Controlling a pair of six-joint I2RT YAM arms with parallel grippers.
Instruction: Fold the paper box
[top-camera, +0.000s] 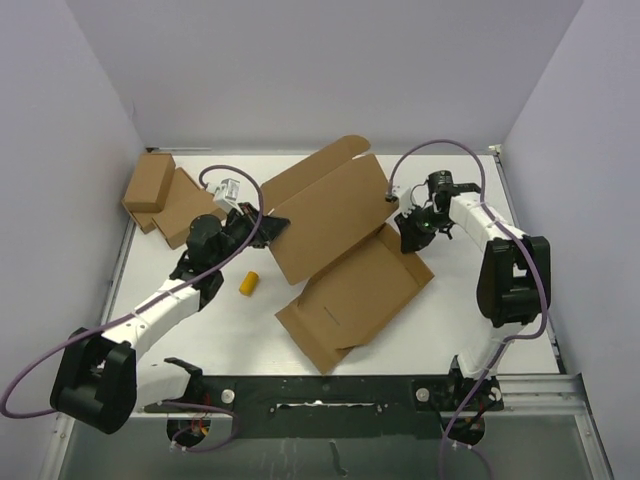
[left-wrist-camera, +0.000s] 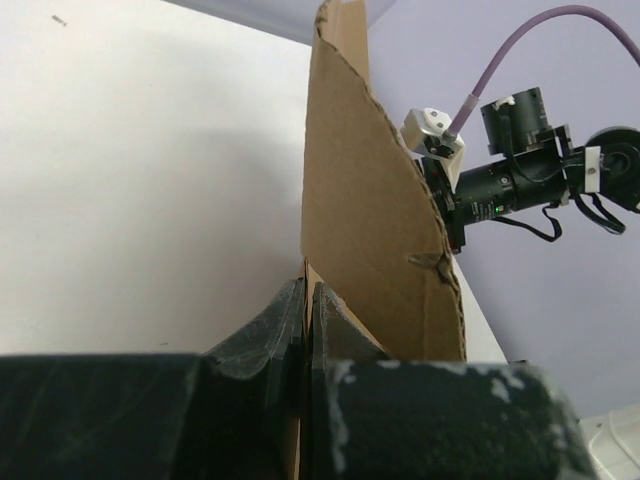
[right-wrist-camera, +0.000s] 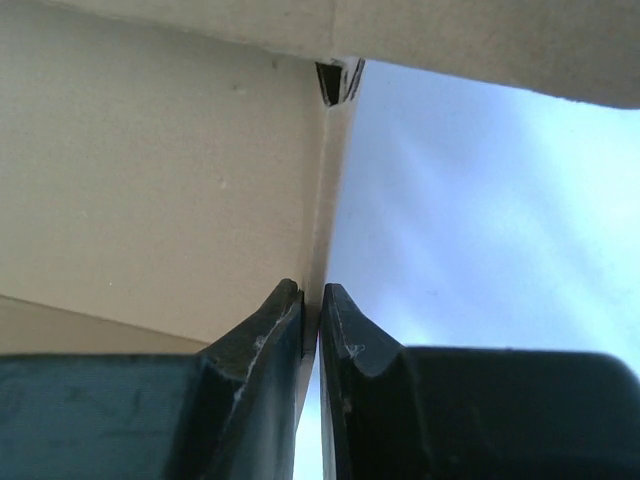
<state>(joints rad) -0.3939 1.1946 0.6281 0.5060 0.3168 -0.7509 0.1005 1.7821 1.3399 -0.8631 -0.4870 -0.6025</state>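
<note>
The paper box is a large brown die-cut sheet lying partly unfolded in the middle of the table, with one panel raised. My left gripper is shut on the sheet's left edge. In the left wrist view the cardboard stands edge-on and rises from between the closed fingers. My right gripper is shut on the sheet's right edge. In the right wrist view a thin cardboard flap is pinched between the black fingertips.
Two smaller brown cardboard boxes sit at the back left. A small yellow cylinder lies on the white table beside my left arm. Grey walls close in the back and sides.
</note>
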